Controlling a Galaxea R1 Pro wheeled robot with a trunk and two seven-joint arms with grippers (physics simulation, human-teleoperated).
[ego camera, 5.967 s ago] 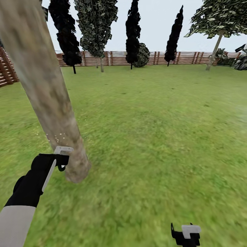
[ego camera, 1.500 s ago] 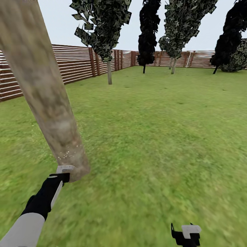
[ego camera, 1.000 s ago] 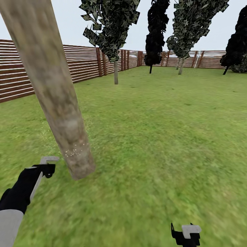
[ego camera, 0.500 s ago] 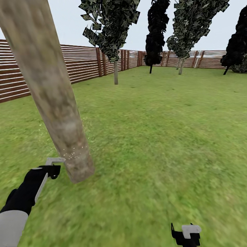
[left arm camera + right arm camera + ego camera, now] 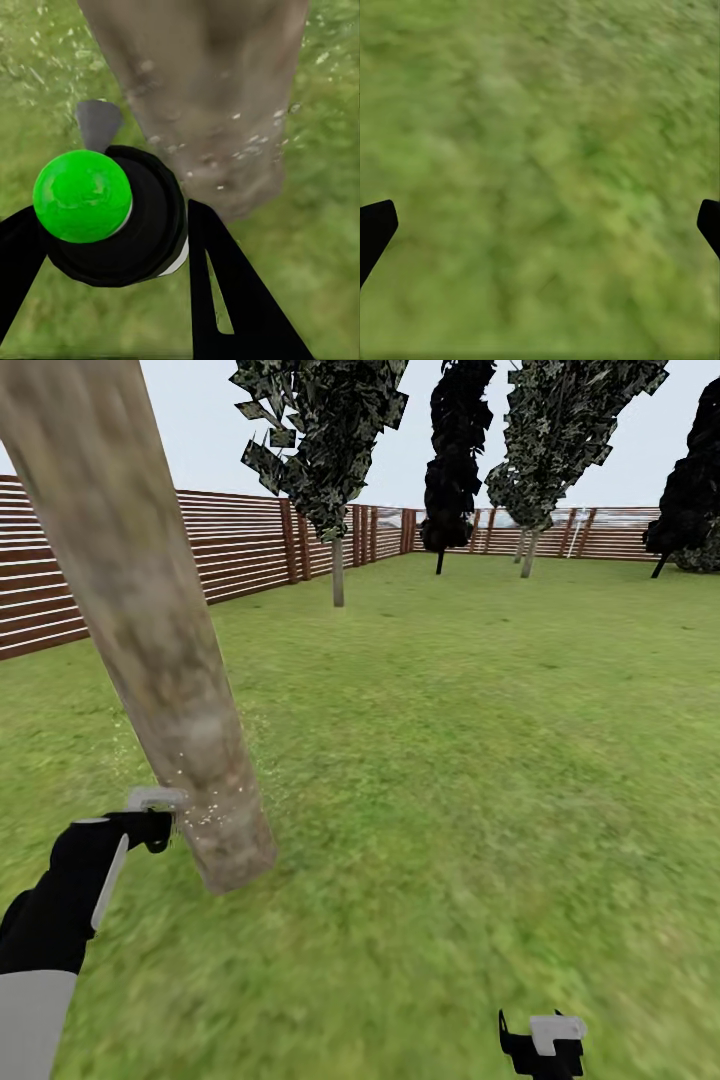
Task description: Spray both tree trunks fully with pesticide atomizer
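Note:
A thick grey-brown tree trunk (image 5: 170,660) leans up from the lawn at the left, its base in the grass. My left gripper (image 5: 150,822) is shut on the pesticide atomizer (image 5: 155,798), whose grey nozzle points at the trunk's lower part from close by. Tiny white specks of pesticide (image 5: 205,815) dot the bark there. In the left wrist view the atomizer (image 5: 82,195) shows a bright green round cap on a black body, held in the left gripper (image 5: 112,251), with the speckled trunk (image 5: 202,90) just ahead. My right gripper (image 5: 540,1050) hangs low and open over the grass, which lies between its spread tips (image 5: 540,225).
A brown slatted fence (image 5: 240,550) runs along the left and the back of the lawn. Thin-stemmed leafy trees (image 5: 335,450) and black columnar trees (image 5: 455,450) stand far off near it. Open grass (image 5: 480,760) stretches to the right of the trunk.
My left gripper with the atomizer moved in toward the trunk and then rose a little along it. More white specks show on the bark. The right arm stayed put.

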